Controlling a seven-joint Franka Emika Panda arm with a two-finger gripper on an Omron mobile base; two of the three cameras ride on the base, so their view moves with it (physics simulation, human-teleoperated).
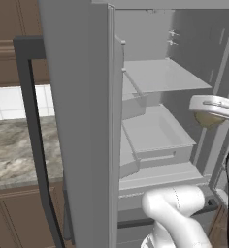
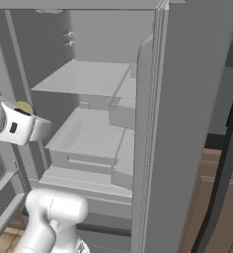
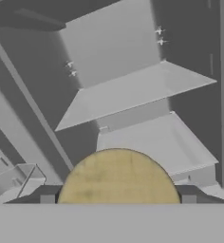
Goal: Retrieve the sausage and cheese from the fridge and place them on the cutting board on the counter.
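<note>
The cheese point(image 3: 117, 178) sits between the two fingers of the gripper point(image 3: 115, 201), which is clenched on its curved rim; the jaws stand wide simply because the puck is broad. In the hand view the tan disc fills the gap between the fingertips, round face to the camera, with the pale shelves of the fridge point(image 3: 133, 95) beyond it. In the left base view the cheese point(image 1: 208, 119) hangs under the white hand at the right edge of the open fridge point(image 1: 155, 77), in front of the shelves and not resting on any of them; the right base view shows a sliver of it point(image 2: 22, 106) behind the wrist at the left. Held clear of shelf and door like that, it looks ready to be carried out.

The arm rises from the base below the fridge opening and its hand sits at mid-shelf height, pointing into the compartment. The counter point(image 1: 19, 150) lies to the left past the open door. The sausage and the cutting board cannot be placed from these views, so the cheese probably goes first
</note>
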